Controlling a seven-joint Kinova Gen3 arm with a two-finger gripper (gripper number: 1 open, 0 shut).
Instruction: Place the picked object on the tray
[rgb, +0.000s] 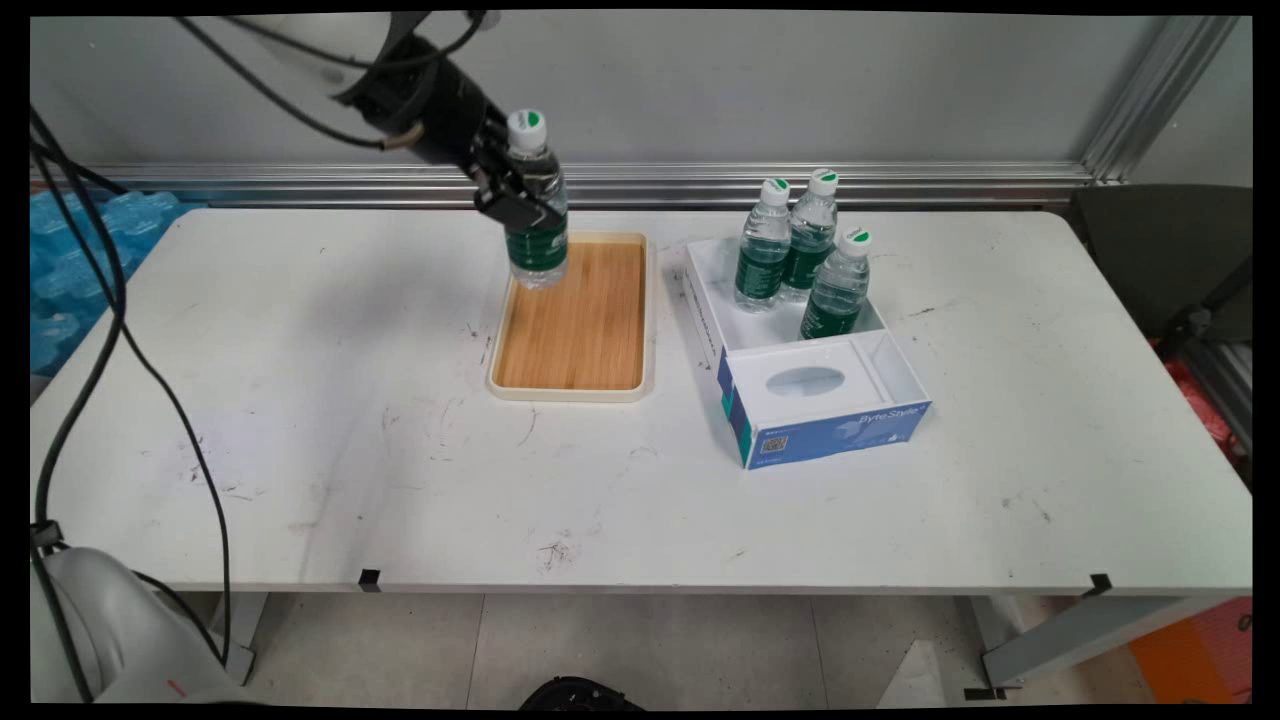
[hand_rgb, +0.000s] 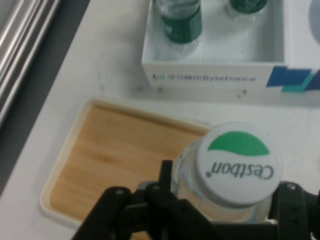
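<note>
The white bench (rgb: 300, 400) carries a white-and-blue box (rgb: 800, 390) with three bottles (rgb: 800, 260), right of a bamboo tray (rgb: 575, 320). Above the tray's far left corner, the end effector (rgb: 515, 195) grips a green-labelled water bottle (rgb: 537, 215).

Overhead front view — close hand view.

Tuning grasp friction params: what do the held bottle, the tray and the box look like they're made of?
Bottle, held by the gripper: clear glossy plastic, likely PET; see-through body, green label, white matte cap.
Tray: bamboo or wood floor with visible grain, satin; cream rim looks like plastic, uncertain.
Box: printed cardboard, slightly glossy, with folded edges.
</note>
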